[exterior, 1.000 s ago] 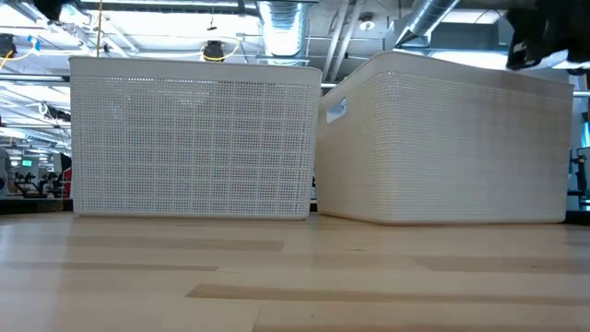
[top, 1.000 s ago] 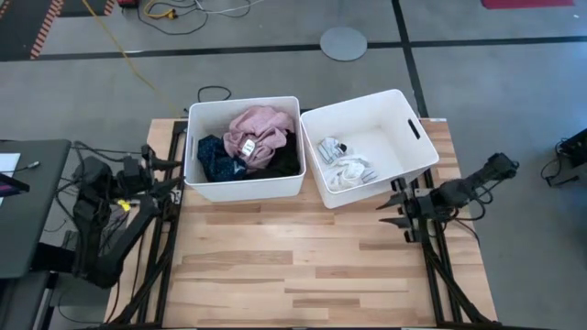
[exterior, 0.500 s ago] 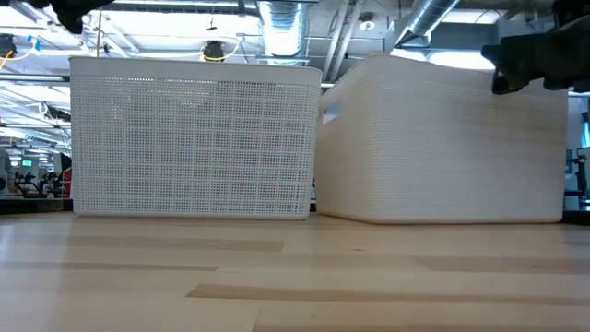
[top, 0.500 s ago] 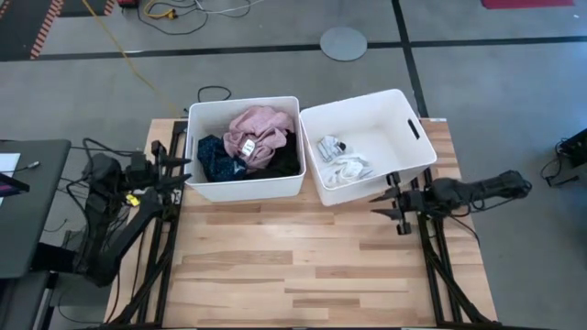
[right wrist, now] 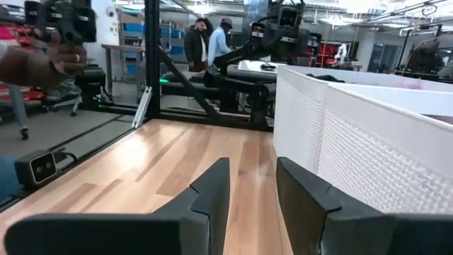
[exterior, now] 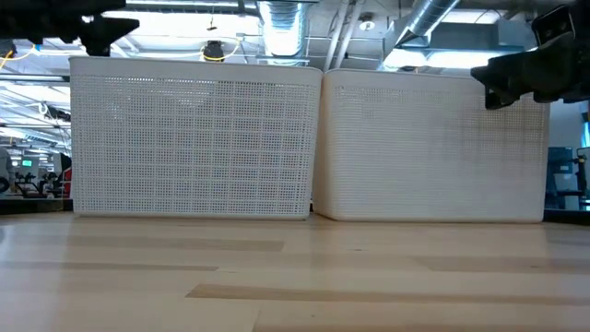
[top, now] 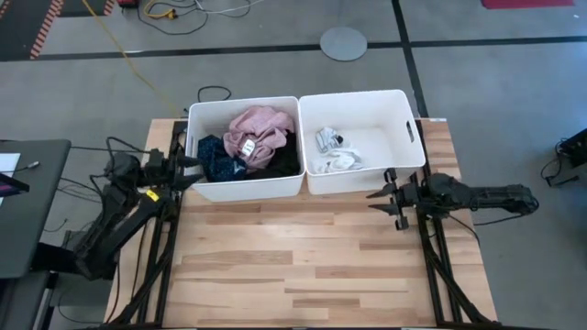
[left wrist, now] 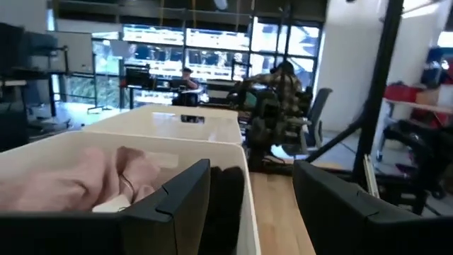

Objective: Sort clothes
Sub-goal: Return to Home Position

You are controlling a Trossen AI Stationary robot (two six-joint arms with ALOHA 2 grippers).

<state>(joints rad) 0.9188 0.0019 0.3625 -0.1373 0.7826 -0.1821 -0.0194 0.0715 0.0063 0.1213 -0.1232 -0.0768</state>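
Left end effector [top: 186, 170], right end effector [top: 377, 200] spread; pink garment [top: 260, 128] crumpled.

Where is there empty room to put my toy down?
The wooden table in front of the left bin and right bin is bare. The right bin has room beside its socks. The left bin is crowded with clothes.

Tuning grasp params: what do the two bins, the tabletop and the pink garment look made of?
The left bin and right bin: white matte plastic, likely moulded; walls show a fine perforated grid. The tabletop: pale wood planks, visible grain and joints, low sheen. The pink garment: soft fabric, crumpled in folds; weave too small to tell.
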